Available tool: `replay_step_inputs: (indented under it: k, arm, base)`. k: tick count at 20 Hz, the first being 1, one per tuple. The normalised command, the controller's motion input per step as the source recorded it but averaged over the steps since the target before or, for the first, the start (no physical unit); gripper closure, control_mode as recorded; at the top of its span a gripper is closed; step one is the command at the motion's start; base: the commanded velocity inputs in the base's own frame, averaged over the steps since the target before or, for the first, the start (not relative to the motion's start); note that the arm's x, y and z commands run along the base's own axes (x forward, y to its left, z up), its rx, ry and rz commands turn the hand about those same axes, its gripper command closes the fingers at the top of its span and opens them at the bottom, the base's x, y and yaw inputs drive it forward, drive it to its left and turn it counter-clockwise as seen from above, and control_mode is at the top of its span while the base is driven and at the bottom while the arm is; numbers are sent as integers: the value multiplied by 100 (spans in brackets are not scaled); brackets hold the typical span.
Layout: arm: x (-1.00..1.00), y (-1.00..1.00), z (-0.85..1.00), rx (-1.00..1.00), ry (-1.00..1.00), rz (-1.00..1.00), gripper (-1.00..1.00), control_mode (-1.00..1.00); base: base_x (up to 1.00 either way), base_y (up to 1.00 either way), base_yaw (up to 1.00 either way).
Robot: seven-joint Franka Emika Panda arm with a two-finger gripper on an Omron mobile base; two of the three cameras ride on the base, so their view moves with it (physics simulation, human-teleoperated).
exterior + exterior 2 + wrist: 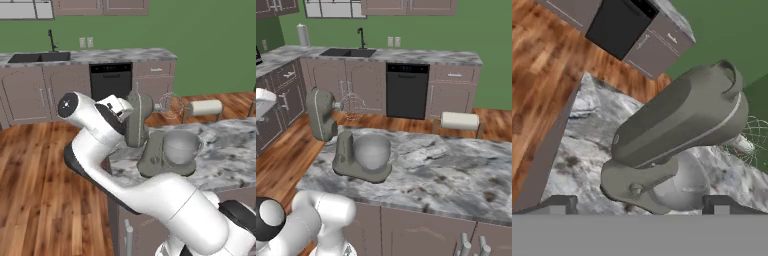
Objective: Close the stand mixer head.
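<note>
Closing calls for pressing the raised stand mixer head (682, 117), frame centre, downward; gripper (637, 202) spread wide, empty.

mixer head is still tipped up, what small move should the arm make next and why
Probably ease the gripper forward onto the back top of the stand mixer head and begin pressing it down. The head is tilted up on its hinge, with the whisk held clear above the bowl. In the hand view the jaws are spread and hold nothing, with the head just ahead.
</note>
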Motion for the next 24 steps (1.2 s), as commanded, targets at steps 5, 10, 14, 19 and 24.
replay_step_inputs:
  k: [5,10,14,19,24]
  arm:
    - [53,7,-4,-20,1,-9,-100,-100]
    - [57,-20,0,-1,12,-3,-100,-100]
    - [53,-29,-3,0,14,-3,-100,-100]
    - [35,-37,-6,0,10,-5,-100,-100]
    - [15,-80,-2,0,6,-1,-100,-100]
  base:
    - [0,0,0]
    - [0,0,0]
    - [0,0,0]
    - [0,0,0]
    - [0,0,0]
